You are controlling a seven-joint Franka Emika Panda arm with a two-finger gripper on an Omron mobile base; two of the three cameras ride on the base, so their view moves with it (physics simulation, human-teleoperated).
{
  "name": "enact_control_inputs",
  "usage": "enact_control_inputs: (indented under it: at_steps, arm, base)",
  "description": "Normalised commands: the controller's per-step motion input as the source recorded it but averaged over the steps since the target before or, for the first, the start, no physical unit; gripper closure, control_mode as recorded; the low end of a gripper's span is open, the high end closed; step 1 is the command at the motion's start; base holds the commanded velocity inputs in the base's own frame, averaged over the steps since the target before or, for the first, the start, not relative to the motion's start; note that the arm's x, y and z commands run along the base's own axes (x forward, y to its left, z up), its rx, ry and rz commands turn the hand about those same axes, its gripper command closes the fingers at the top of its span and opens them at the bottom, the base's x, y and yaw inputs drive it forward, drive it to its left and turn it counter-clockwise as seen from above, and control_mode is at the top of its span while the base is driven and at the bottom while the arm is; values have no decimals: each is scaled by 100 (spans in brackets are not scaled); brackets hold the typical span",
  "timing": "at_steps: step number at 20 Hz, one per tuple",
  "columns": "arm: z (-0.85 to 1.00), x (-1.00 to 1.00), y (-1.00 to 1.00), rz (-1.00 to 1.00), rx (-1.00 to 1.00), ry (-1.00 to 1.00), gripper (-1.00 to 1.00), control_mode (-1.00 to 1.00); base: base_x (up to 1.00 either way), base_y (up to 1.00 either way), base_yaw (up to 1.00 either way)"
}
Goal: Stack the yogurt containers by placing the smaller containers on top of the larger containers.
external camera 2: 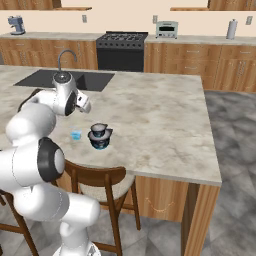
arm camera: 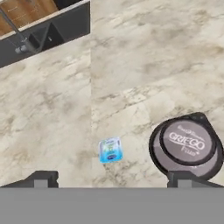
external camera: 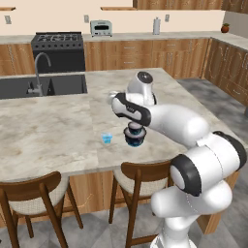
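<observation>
The narrower dark blue yogurt container (external camera: 134,129) (external camera 2: 99,129) with its pale grey top (arm camera: 188,142) sits on the widest dark tub (external camera: 134,140) (external camera 2: 100,142) (arm camera: 154,153) near the island's front edge. Just left of that stack the tiny light-blue translucent cup (external camera: 107,138) (external camera 2: 76,135) (arm camera: 110,149) rests by itself on the marble. My gripper (external camera: 114,98) (external camera 2: 86,105) (arm camera: 113,180) hovers above the counter, behind and over the cup. It is open and holds nothing. In the hand view the cup lies between the fingertips (arm camera: 41,179) and the stack is by the right one.
A dark sink (external camera: 58,86) with a faucet (external camera: 38,72) is set in the island's far left. Two wooden chairs (external camera: 140,177) (external camera: 29,193) stand under the front edge (external camera: 72,169). Stove (external camera: 57,46) and toaster (external camera: 101,28) are on the back counter.
</observation>
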Motion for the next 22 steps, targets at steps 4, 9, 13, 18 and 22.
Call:
enact_control_inputs:
  at_steps: [4,9,13,18,22]
  arm:
    - [-30,-8,23,4,-6,7,-100,-100]
    - [-38,-1,24,4,-11,6,-100,-100]
    - [-37,0,26,3,-13,6,-100,-100]
    - [-5,0,1,0,-2,0,-100,-100]
    - [-36,0,5,0,-8,3,-100,-100]
  base:
    - [0,0,0]
    - [0,0,0]
    - [0,0,0]
    - [0,0,0]
    - [0,0,0]
